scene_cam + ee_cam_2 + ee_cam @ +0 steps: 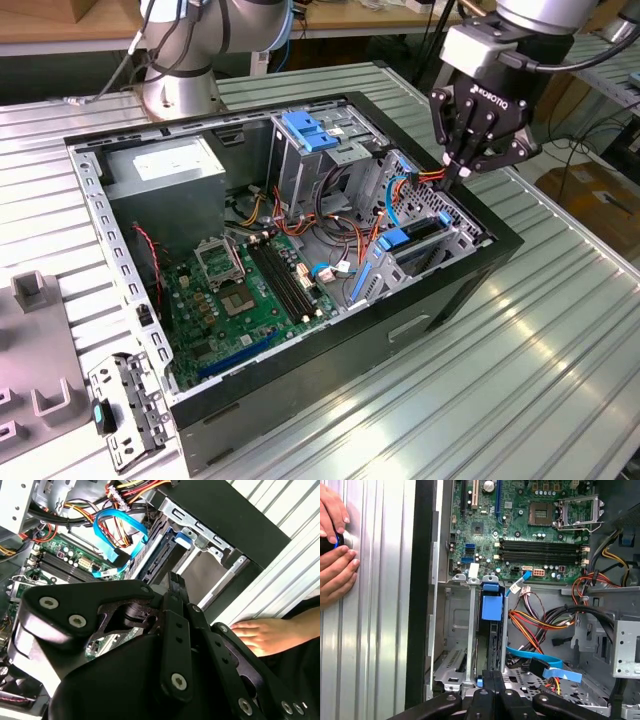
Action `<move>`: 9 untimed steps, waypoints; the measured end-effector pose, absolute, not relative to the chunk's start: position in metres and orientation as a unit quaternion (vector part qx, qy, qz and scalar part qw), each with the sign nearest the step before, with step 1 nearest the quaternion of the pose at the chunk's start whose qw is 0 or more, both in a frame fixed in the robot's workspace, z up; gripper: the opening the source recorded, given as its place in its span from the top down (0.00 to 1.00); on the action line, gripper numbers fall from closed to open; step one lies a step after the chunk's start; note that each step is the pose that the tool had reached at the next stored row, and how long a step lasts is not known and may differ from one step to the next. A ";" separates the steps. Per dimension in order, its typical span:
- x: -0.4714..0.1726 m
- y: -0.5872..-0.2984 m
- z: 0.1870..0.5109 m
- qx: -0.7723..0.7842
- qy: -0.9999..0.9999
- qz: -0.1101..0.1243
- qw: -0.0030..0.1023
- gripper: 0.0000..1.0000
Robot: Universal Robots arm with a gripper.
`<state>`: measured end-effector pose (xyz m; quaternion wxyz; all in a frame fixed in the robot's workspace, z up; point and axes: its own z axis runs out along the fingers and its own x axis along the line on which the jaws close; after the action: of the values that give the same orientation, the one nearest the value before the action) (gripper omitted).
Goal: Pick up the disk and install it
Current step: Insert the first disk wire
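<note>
Ribbed aluminium planks form your surface (pixel 560 330). An open black computer case (pixel 470 290) lies on it with the green motherboard (pixel 235 290) facing up. A silver arm base (pixel 180 90) stands on the planks behind the case, at the upper left of the exterior view, and a wooden bench edge runs along the top of that frame. Grey fixture blocks (pixel 30 295) sit at the lower left.

Your arm comes down from the top of the frame towards the exterior view's right, with the wrist tilted so the pincer (pixel 458 172) points down into the case's end on that side. Its fingertips meet with no gap showing in both wrist views (pixel 492 677) (pixel 174 580).

The disk (pixel 428 232) stands on edge in the drive cage (pixel 465 235) at that end, its blue rail towards the motherboard. In the first wrist view you see it as a thin dark slab (pixel 492 645) between the cage walls, directly beyond the fingertips. You cannot tell whether the tips touch its edge.

Orange, yellow and blue cables (pixel 395 185) loop between the cage and the board. A grey power supply box (pixel 165 165) fills the case's far corner towards the exterior view's left.

A person's hand (pixel 337 572) (pixel 265 632) rests on the planks just outside the case wall.
</note>
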<state>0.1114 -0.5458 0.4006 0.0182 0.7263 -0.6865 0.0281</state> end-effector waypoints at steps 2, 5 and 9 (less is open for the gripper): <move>0.111 -0.546 0.402 0.727 -0.685 0.028 0.018 0.89; 0.111 -0.546 0.402 0.728 -0.685 0.028 0.018 0.89; 0.111 -0.546 0.402 0.729 -0.684 0.028 0.018 0.89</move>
<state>0.1115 -0.5458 0.4021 0.0182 0.7286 -0.6841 0.0282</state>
